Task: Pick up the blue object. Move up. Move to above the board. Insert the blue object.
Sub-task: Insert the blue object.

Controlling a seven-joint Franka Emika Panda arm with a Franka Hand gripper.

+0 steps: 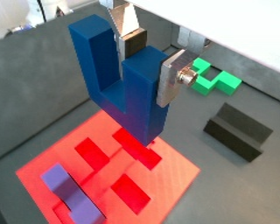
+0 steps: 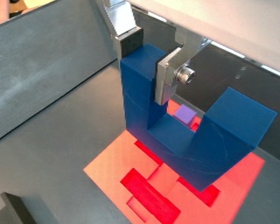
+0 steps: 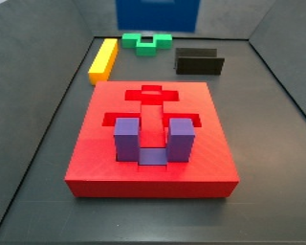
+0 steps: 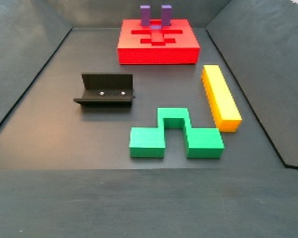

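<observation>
My gripper (image 1: 150,61) is shut on one prong of the blue object (image 1: 119,79), a dark royal-blue U-shaped block held prongs up. It hangs above the board (image 1: 166,179), a big red slab with shaped recesses. Both wrist views show the silver fingers (image 2: 170,74) clamping the prong, with the blue object (image 2: 166,122) over the board (image 2: 108,162). In a side view only the blue object (image 3: 159,13) shows, high behind the board (image 3: 104,163); the gripper itself is out of frame there. A purple U-shaped block (image 3: 153,139) sits in a recess of the board.
A green block (image 4: 174,135), a yellow bar (image 4: 220,96) and the dark fixture (image 4: 105,91) lie on the grey floor away from the board (image 4: 133,51). Grey walls enclose the floor.
</observation>
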